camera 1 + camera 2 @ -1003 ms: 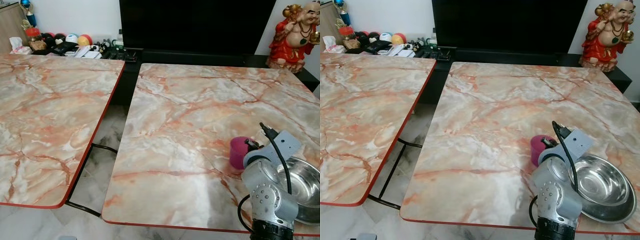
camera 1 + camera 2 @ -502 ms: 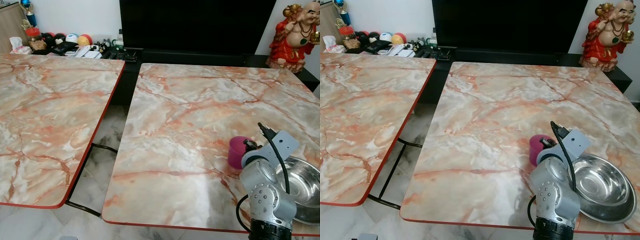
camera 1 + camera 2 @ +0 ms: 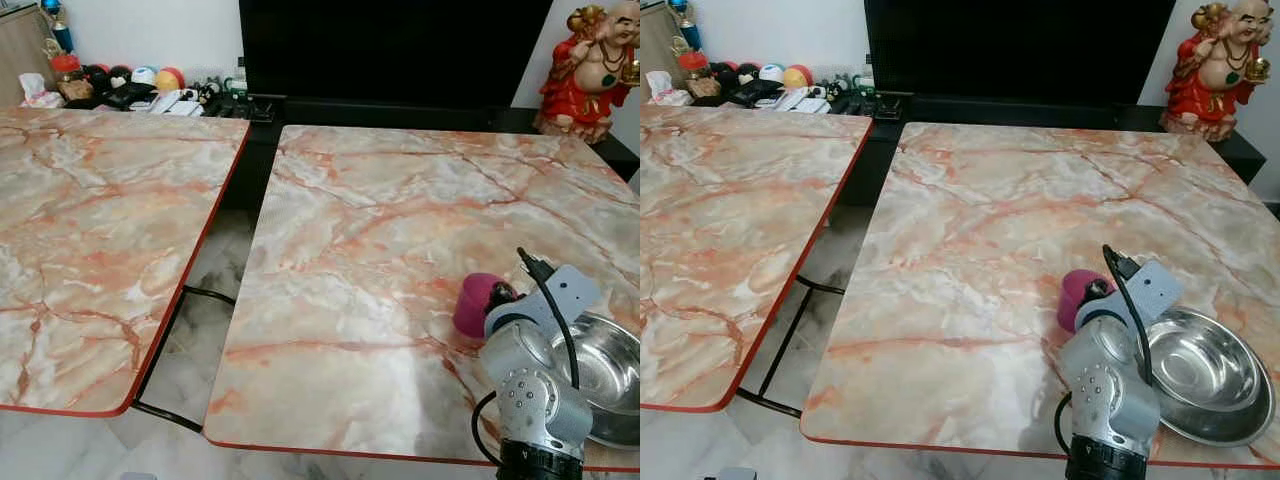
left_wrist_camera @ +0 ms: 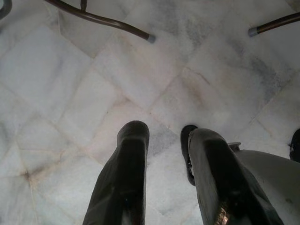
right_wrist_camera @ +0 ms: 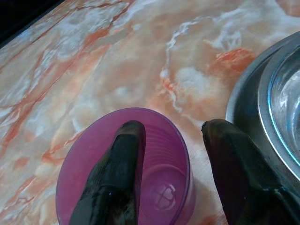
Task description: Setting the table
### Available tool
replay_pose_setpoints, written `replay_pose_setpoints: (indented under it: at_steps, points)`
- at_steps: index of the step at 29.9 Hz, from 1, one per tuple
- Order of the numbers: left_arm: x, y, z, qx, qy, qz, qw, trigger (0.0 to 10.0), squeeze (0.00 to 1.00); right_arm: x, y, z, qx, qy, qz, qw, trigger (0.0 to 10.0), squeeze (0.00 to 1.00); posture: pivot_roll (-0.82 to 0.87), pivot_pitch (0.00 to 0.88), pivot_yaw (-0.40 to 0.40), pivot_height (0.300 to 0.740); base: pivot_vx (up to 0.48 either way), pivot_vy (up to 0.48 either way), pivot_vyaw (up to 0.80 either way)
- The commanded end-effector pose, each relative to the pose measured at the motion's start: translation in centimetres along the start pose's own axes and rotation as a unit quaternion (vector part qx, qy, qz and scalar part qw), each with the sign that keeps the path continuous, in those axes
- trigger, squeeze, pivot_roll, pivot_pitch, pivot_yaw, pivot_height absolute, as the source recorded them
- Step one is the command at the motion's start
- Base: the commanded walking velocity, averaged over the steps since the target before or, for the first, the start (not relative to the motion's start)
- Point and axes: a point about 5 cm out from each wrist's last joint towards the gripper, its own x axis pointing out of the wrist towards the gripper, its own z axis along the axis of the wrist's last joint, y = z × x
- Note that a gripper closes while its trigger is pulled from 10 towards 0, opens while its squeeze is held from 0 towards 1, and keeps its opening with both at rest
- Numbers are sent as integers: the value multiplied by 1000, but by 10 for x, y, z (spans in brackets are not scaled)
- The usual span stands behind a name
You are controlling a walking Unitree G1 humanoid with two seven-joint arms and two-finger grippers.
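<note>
A purple plastic cup (image 3: pixel 470 305) stands upright on the right marble table (image 3: pixel 380 220), just left of a steel bowl (image 3: pixel 610 370) near the front right corner. My right gripper (image 5: pixel 173 131) is open and straddles the cup's wall (image 5: pixel 159 187). One finger (image 5: pixel 117 168) is inside the cup; the other (image 5: pixel 234 164) is outside, between the cup and the bowl (image 5: pixel 281 93), with a small gap to the rim. My silver right wrist (image 3: pixel 530 370) hides part of the cup. My left gripper (image 4: pixel 164 136) hangs open over the marble floor.
A second marble table (image 3: pixel 90 220) stands to the left, with a floor gap and metal frame (image 3: pixel 200 340) between the two. Behind are a black TV unit (image 3: pixel 390 50), small clutter (image 3: pixel 150 85) and a red statue (image 3: pixel 590 70).
The cup still stands upright under my right gripper. The arm has hardly moved.
</note>
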Motion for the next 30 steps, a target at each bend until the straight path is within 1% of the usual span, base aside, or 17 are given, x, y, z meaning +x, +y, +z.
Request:
replay_pose_setpoints:
  at_steps: [1,6,8,13,16,18,19,20,21,22,26,27,28,29,30]
  points:
    - [-3,0,-11,6,21,-1,1000,10000,0,0,-2,1,-2,-6,-5,1000,10000,0,-34,113,-14,740,0,0,0]
    - [-3,1,-11,6,21,0,1000,10000,0,-1,-1,3,3,-13,-4,1000,10000,0,-36,113,-13,740,0,0,0]
    - [-3,2,-11,7,21,0,1000,10000,0,-2,1,9,-1,-32,0,999,10000,0,-35,113,-13,740,0,0,0]
    - [-3,2,-11,8,22,-1,1000,10000,0,-4,5,12,2,-38,8,999,10000,0,-35,113,-13,740,0,0,0]
    - [-3,1,-11,8,23,-1,1000,10000,0,-5,5,16,-12,-55,6,998,10000,0,-35,114,-13,740,0,0,0]
    - [-3,1,-11,7,23,0,1000,10000,0,-6,5,21,-25,-77,10,997,10000,0,-37,115,-13,740,0,0,0]
    - [-3,1,-11,7,22,1,1000,10000,0,-7,5,26,-33,-94,12,995,10000,0,-37,117,-13,740,0,0,0]
    - [-3,2,-11,5,21,4,1000,10000,0,-8,5,34,-44,-123,19,991,10000,0,-37,117,-13,740,0,0,0]
    - [-3,2,-11,5,21,4,1000,10000,0,-8,5,34,-44,-123,19,991,10000,0,-37,117,-13,740,0,0,0]
    - [-3,3,-10,4,21,7,1000,10000,0,-8,5,37,-46,-135,24,990,10000,0,-37,116,-13,740,0,0,0]
    - [-3,5,-10,3,20,10,1000,10000,0,-13,14,51,-60,-184,78,978,10000,0,-41,114,-10,740,0,0,0]
    - [-3,5,-10,3,20,10,1000,10000,0,-13,14,51,-60,-184,78,978,10000,0,-41,114,-10,740,0,0,0]
    - [-3,6,-9,3,19,11,1000,10000,0,-15,17,54,-65,-200,91,973,10000,0,-38,111,-9,740,0,0,0]
    - [-3,7,-8,0,17,14,1000,10000,0,-17,22,56,-74,-210,118,968,10000,0,-38,110,-8,740,0,0,0]
    - [-3,7,-8,0,17,14,1000,10000,0,-17,22,56,-74,-210,118,968,10000,0,-38,110,-8,740,0,0,0]
